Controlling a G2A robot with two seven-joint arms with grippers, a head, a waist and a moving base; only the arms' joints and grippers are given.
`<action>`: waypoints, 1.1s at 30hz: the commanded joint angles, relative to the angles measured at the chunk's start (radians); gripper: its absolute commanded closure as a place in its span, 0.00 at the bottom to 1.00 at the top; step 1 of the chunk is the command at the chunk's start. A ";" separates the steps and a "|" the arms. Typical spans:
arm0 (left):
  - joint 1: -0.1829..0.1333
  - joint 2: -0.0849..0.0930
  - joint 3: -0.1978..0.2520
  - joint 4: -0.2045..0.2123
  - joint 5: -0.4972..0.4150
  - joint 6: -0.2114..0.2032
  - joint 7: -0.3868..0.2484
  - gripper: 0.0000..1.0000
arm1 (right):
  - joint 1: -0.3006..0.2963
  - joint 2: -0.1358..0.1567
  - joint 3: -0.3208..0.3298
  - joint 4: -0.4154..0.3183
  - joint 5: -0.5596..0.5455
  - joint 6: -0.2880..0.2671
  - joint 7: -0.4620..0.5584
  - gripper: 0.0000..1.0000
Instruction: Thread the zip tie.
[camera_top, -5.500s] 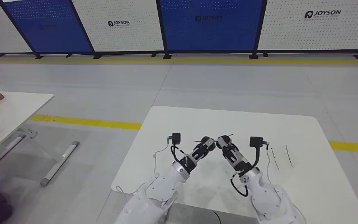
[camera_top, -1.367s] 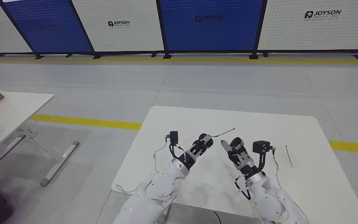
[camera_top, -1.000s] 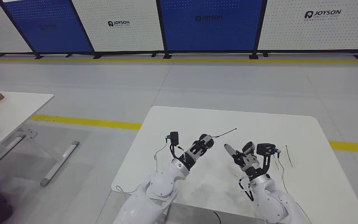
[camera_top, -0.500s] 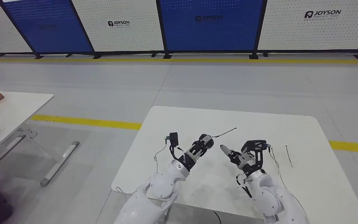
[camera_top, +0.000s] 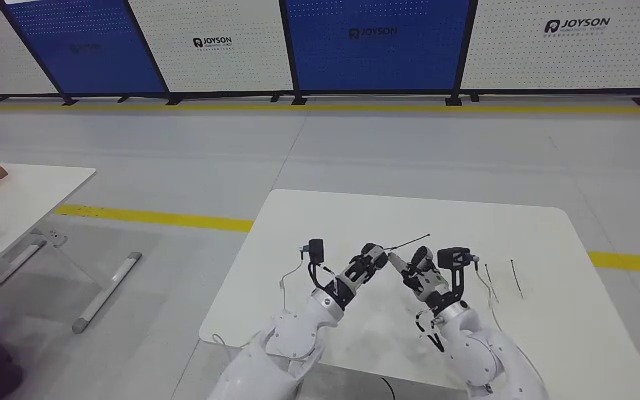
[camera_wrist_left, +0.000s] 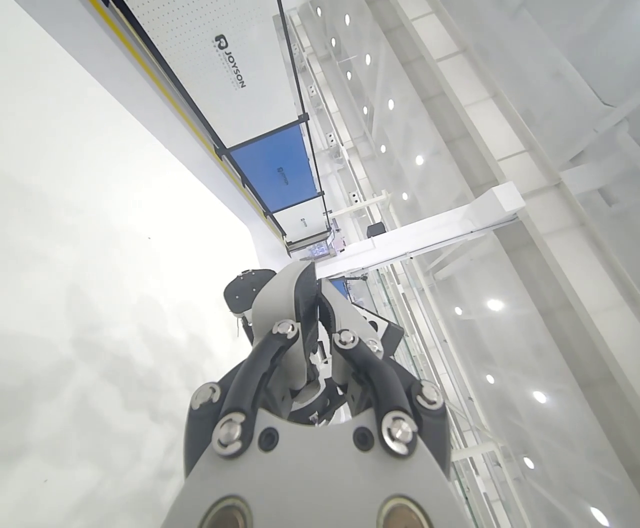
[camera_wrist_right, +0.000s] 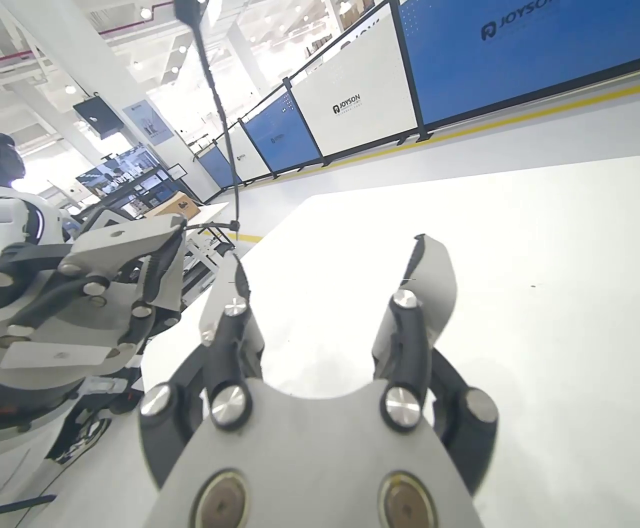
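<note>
Though near right pincer (camera_wrist_right: 332, 265), spare ties (camera_top: 490, 283).

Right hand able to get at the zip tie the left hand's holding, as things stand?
Likely yes. The right hand is open and close beside the zip tie, whose free length sticks out past the left hand; nothing sits between them.

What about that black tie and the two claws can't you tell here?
Right wrist view: the zip tie's head meets the picture's edge, so its slot is unreadable; whether the open right gripper touches the strap is unclear.
Left wrist view: the left gripper's shut fingers hide the strap they pinch.
Top view: the spare ties on the table are too thin for detail.
</note>
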 joint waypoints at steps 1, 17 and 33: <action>0.000 -0.001 0.004 -0.001 0.009 -0.001 0.004 1.00 | 0.001 0.000 -0.002 -0.003 0.004 -0.008 0.007 0.67; -0.004 -0.004 0.019 0.004 0.037 0.006 0.021 1.00 | -0.010 0.005 -0.002 -0.033 0.003 -0.050 0.019 0.71; 0.003 -0.004 0.026 0.005 0.071 0.004 0.028 1.00 | -0.007 0.007 -0.003 -0.031 0.006 -0.063 0.016 0.82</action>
